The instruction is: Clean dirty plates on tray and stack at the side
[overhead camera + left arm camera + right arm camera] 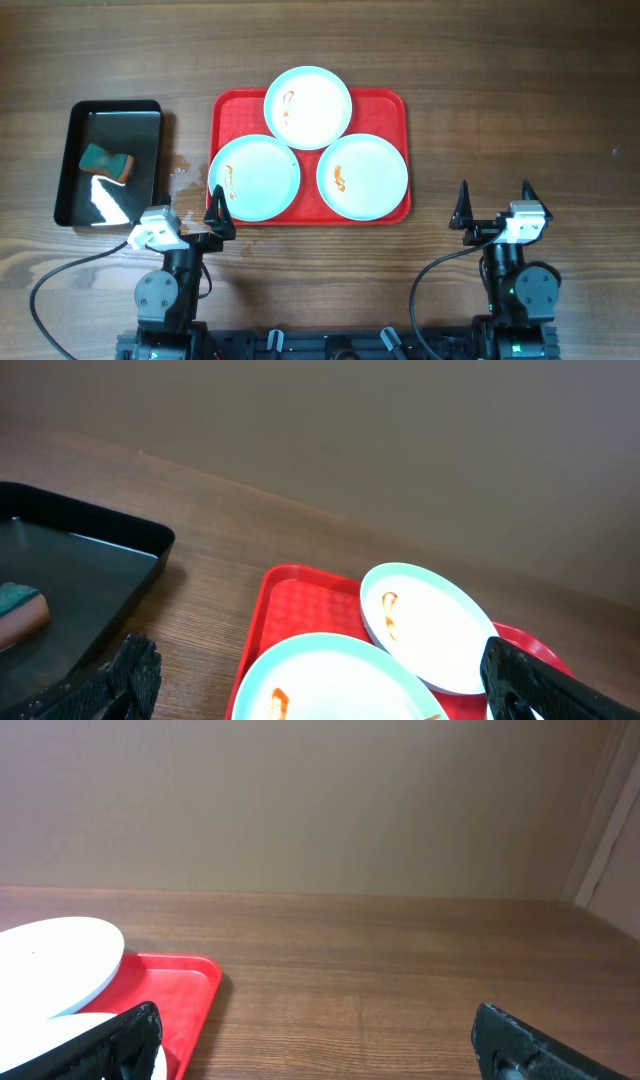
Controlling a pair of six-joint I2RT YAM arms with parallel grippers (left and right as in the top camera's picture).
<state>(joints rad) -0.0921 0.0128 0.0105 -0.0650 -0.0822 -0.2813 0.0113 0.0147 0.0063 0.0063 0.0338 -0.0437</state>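
Grippers spread wide, empty: left gripper at the tray corner, right gripper off its right side.

This reads as a robotics lab bench set up as a mock dishwashing station rather than a working kitchen. 2 arms stand on a black frame at the near edge of a wood-grain table, and black cables loop out behind the left claw and the right claw. Ahead of the left claw, a red cafeteria tray carries 3 plates with orange-red smears. Further to that claw's left, a black pan holds water and a sponge. Ahead of the right claw the tabletop runs to a plain beige wall, with pale trim at that claw's far right.
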